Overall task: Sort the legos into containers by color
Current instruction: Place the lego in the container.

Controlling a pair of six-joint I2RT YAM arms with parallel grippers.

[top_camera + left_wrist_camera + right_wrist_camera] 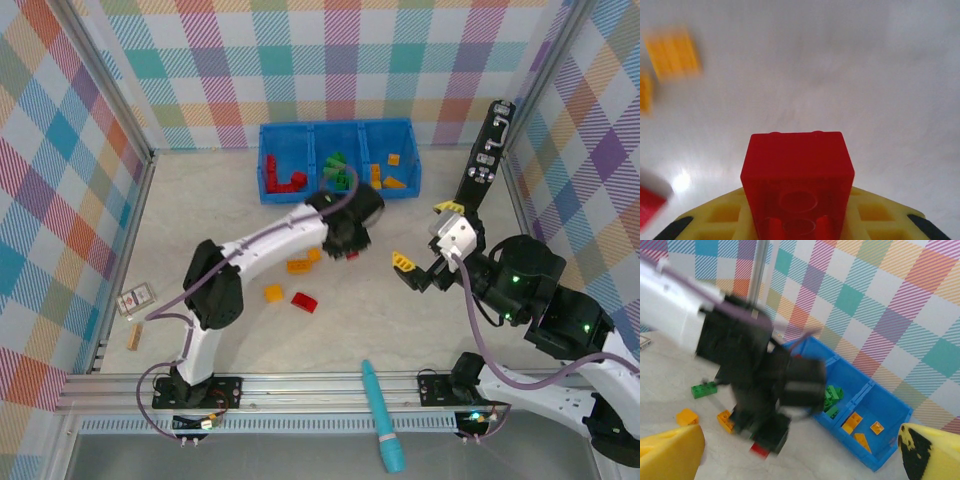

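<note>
Red brick [797, 170] is pinched tight between the left gripper's [349, 248] yellow fingers [715, 220], just near of the blue bin [266, 178]. From the top camera the wrist covers nearly all of it. The bin has reds in the left slot, greens in the middle and oranges on the right. Loose on the table: a red lego [303, 301], three orange legos [273, 293] [300, 264] and a green lego [705, 389] by the left arm, which is smeared with blur in the right wrist view. The right gripper [422, 240] is off to the right, spread wide, nothing in it. There's a teal pen [383, 415] at the near edge and the right arm's black joint [487, 150] far right, partly cut off.
</note>
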